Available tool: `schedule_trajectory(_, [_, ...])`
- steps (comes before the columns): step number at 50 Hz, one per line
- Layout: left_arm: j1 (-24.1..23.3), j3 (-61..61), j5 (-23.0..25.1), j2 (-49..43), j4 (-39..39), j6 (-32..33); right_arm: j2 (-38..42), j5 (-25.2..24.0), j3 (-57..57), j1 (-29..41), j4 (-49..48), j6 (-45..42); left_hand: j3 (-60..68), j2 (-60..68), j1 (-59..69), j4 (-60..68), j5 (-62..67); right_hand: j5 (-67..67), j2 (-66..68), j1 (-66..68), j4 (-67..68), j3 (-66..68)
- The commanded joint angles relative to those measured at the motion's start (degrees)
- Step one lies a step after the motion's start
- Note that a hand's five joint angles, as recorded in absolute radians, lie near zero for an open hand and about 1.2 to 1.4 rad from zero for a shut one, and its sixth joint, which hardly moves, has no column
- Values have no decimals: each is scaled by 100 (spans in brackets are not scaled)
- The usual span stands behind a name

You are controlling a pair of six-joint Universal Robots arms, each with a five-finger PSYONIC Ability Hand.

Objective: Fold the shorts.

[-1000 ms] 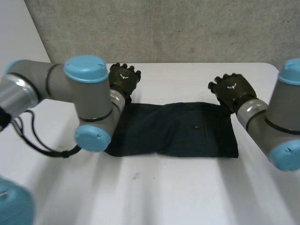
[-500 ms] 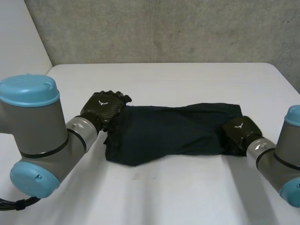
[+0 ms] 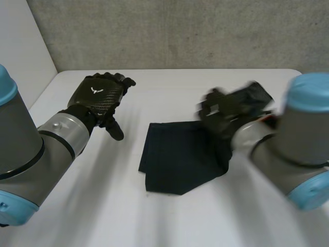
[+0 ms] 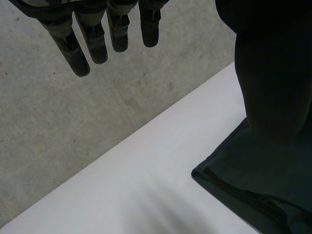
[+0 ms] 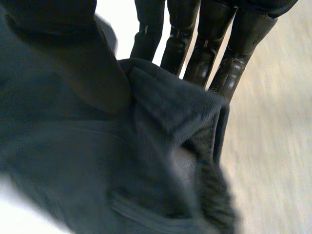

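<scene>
Shorts [image 3: 180, 159] now lie doubled, right hand [image 3: 229, 110] pinching their carried-over end, left hand [image 3: 97, 95] released, fingers straight.

The shorts [image 3: 180, 154] lie on the middle of the table [image 3: 154, 216], with the left hand [image 3: 97, 95] over the table at their ten o'clock, well apart, and the right hand [image 3: 226, 110] at their two o'clock corner, cloth between its thumb and fingers.

The white table [image 3: 169, 87] carries the dark shorts [image 3: 177, 159] near its middle, doubled over on themselves. Their near corner lies flat on the surface, while the far right part is raised off it.
</scene>
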Motion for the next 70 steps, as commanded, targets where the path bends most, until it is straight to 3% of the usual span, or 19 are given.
schedule_trajectory(1, [20, 76, -42, -15, 244, -46, 785, -916, -106, 879, -30, -304, -77, -27, 31, -43, -147, 1301, 1063, 2108, 947, 1037])
schedule_trajectory(3, [29, 102, -42, -24, 297, -99, 803, -1092, -36, 879, -38, -260, -77, -27, 31, -43, -147, -507, -746, 299, -862, -771])
schedule_trajectory(4, [46, 146, -42, -24, 332, -160, 777, -1214, 26, 879, -56, -173, -77, -27, 31, -43, -147, -3015, -3254, -2209, -3370, -3279])
schedule_trajectory(7, [46, 347, -42, -41, 350, -309, 681, -1225, 44, 844, -152, 369, -77, -27, 31, -43, -147, -5471, -5710, -4665, -5826, -5735])
schedule_trajectory(9, [46, 489, -42, -111, 350, -354, 532, -1233, 35, 730, -170, 906, -61, -10, 47, -26, -130, -5471, -5710, -4665, -5826, -5735])
schedule_trajectory(13, [12, 988, -68, -400, 350, -406, -240, -1225, 105, 72, -293, 3239, -61, -10, 47, -26, -130, -5471, -5710, -4665, -5826, -5735])
schedule_trajectory(16, [-103, 1323, -68, -664, 315, -450, -497, -1084, 106, -175, -355, 4307, -77, -27, 31, -43, -147, -5471, -5710, -4665, -5826, -5735])
schedule_trajectory(17, [-207, 1524, -59, -813, 306, -503, -602, -910, 53, -298, -329, 4885, -44, 7, 64, -9, -113, -5471, -5710, -4665, -5826, -5735])
schedule_trajectory(21, [-611, 2052, -33, -1340, 297, -626, -752, -321, 9, -684, -259, 5679, -27, 24, 81, 8, -96, -5471, -5710, -4665, -5826, -5735])
schedule_trajectory(27, [-999, 2808, -24, -2316, 17, -653, -463, 190, -439, -818, 137, 5585, 7, 57, 115, 41, -63, -5471, -5710, -4665, -5826, -5735])
schedule_trajectory(31, [-1061, 3388, -68, -3125, -431, -670, 319, 287, -1036, -800, 506, 5576, 57, 108, 165, 92, -12, -5471, -5710, -4665, -5826, -5735])
schedule_trajectory(35, [-1070, 3889, -497, -3845, -1107, -662, 1091, 278, -1563, -791, 945, 5576, 91, 142, 199, 126, 21, -5471, -5710, -4665, -5826, -5735])
schedule_trajectory(41, [-1017, 3961, -1131, -4172, -1574, -627, 1988, 279, -2056, -774, 1130, 5410, 91, 142, 199, 126, 21, -5471, -5710, -4665, -5826, -5735])
schedule_trajectory(50, [-1026, 3715, -1140, -4146, -1847, -618, 2359, 463, -2162, -730, 1227, 4513, 158, 209, 266, 193, 89, -5471, -5710, -4665, -5826, -5735])
schedule_trajectory(54, [-1044, 3732, -1131, -4032, -1874, -618, 2245, 612, -2162, -546, 1236, 4258, 141, 192, 249, 176, 72, -5471, -5710, -4665, -5826, -5735])
schedule_trajectory(61, [-1044, 3706, -1026, -3040, -1891, -626, 1218, 621, -1925, -519, 1140, 4389, 57, 108, 165, 92, -12, -5471, -5710, -4665, -5826, -5735])
schedule_trajectory(64, [-991, 3592, -964, -2328, -1900, -662, 603, 796, -1767, -545, 833, 4854, -10, 41, 98, 25, -80, -5471, -5710, -4665, -5826, -5735])
schedule_trajectory(70, [-298, 2732, -938, -405, -1804, -697, -874, 1543, -1424, -650, 463, 5830, -127, -77, -19, -93, -197, -5471, -5710, -4665, -5826, -5735])
